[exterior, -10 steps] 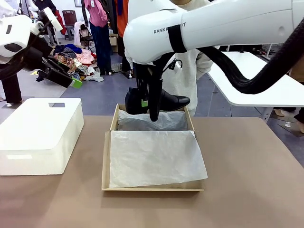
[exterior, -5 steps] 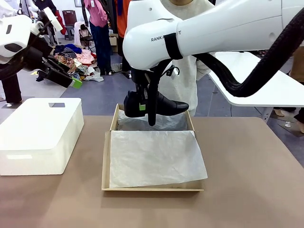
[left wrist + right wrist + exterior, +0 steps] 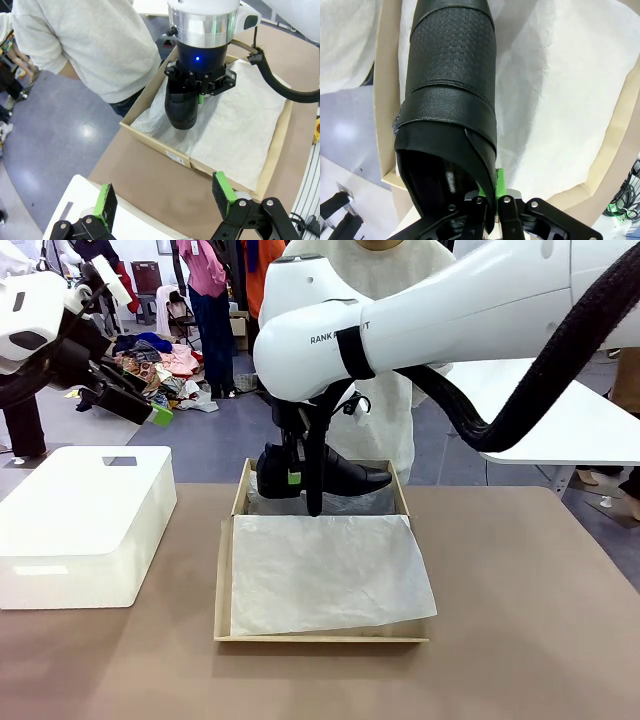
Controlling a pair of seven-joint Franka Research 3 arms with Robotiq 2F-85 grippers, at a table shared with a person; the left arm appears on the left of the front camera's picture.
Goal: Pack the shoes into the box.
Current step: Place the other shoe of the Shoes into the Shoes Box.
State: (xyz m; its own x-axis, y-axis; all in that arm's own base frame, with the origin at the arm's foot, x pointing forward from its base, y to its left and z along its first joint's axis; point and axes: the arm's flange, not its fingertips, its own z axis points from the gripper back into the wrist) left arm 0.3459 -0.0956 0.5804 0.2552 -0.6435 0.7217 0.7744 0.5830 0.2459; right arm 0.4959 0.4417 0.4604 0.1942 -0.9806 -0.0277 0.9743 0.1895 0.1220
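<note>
Lowering the shoe (image 3: 352,476) further than a second ago, heel pinched in the right claw (image 3: 305,487), almost into the box (image 3: 225,585). Keeping the left claw (image 3: 165,197) wide open. Nearly time to release.

A glossy black leather dress shoe with a pointed toe and a low heel (image 3: 350,473) hangs at the upper middle of the front view. It lies roughly level, toe to picture right and heel to picture left. The right gripper (image 3: 491,202) pinches its heel rim. The right wrist view shows a textured band across its top.

Below it, at the frame's centre, sits the open brown cardboard shoebox (image 3: 224,580). White tissue paper (image 3: 330,575) lies flat over the box's near part and crumpled at the far end, under the shoe.
</note>
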